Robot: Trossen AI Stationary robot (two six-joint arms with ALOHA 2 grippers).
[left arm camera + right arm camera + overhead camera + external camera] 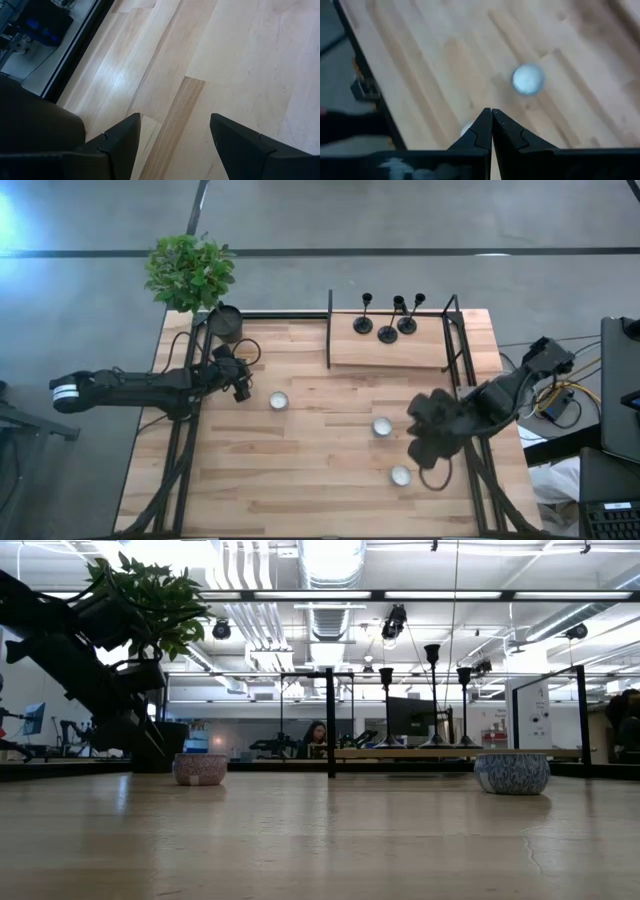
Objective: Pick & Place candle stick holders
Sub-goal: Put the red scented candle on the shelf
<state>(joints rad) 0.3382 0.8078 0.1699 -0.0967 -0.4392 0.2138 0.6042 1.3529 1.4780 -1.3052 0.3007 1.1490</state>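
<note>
Bare wooden counter (320, 840) fills the foreground of the low view. Three black candle stick holders (387, 318) stand upright, close together, on a raised wooden shelf (390, 352) at the counter's far edge, right of centre. Below them, three small round bowls (381, 426) sit spread over the counter's middle and right part. Over the right side, just beside two of those bowls, hangs the right pincer (491, 120), its fingers pressed together on nothing. Near the left edge hovers the left pincer (175, 135), fingers spread wide and empty. At the far-left corner is a potted plant (190, 272).
</note>
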